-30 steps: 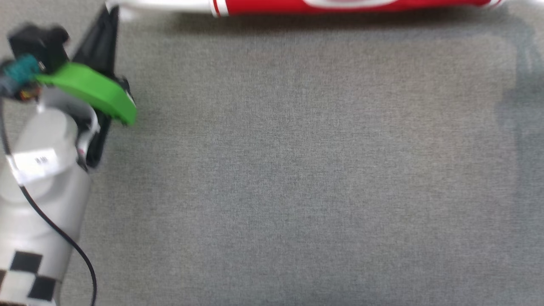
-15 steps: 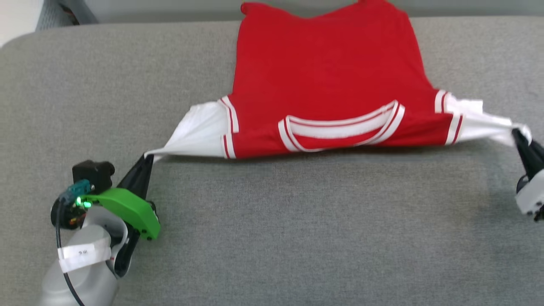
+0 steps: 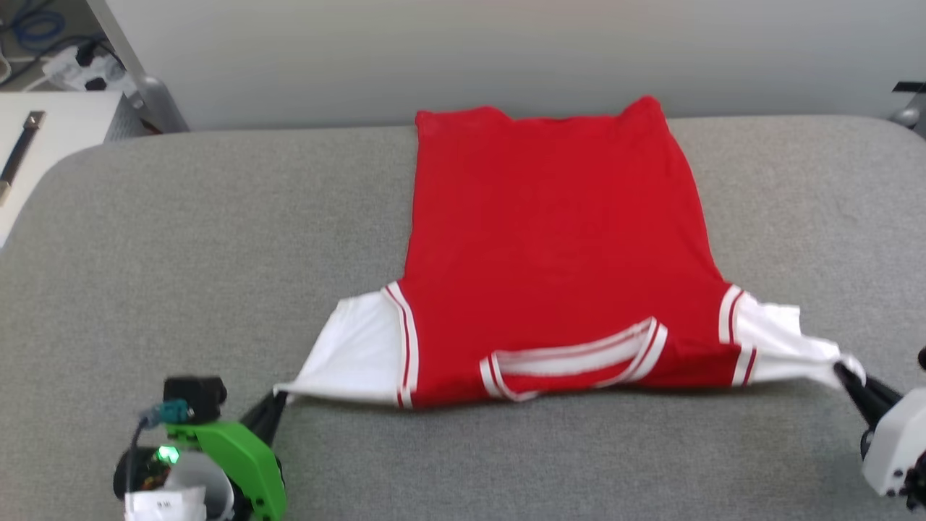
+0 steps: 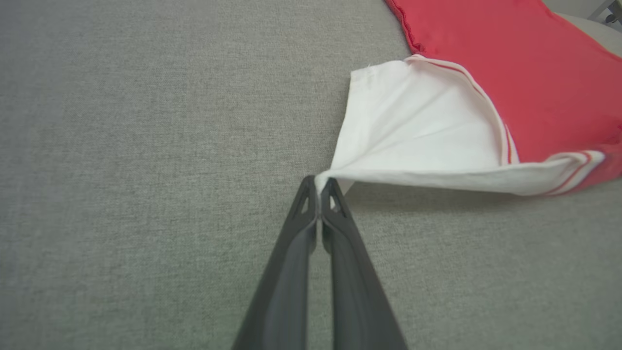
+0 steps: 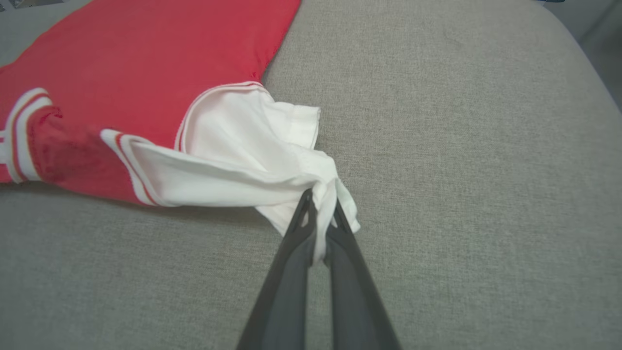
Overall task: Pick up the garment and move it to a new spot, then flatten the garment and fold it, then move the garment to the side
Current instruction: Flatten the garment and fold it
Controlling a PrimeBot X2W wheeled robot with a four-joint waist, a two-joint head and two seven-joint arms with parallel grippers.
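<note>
Both claws are staying pinched shut: the left gripper (image 4: 319, 188) is holding one white sleeve (image 4: 413, 121) by its tip, the right gripper (image 5: 320, 206) the other. The camera has tilted up and both grippers have moved since a moment ago; the garment (image 3: 550, 239) is lying spread on the grey cushion (image 3: 217, 239), its near edge probably still lifted, so flattening is continuing

Count: 1 garment (image 3: 550, 239), red. On it: 2 white sleeves, left sleeve (image 3: 354, 354) and right sleeve (image 3: 778, 340), plus 1 striped collar (image 3: 571, 356). 2 grippers: left gripper (image 3: 277, 398) near left, right gripper (image 3: 843, 370) near right. 2 dark fingers (image 4: 296, 253) each, 4 total. 1 green cover (image 3: 231, 456) and 1 black camera (image 3: 194, 396) on the left wrist. 1 grey padded table (image 3: 181, 253). Far left: 1 white side table (image 3: 58, 137), 1 thin dark strip (image 3: 20, 148) on it. Cables (image 3: 29, 29) beyond it: too tangled to count.
</note>
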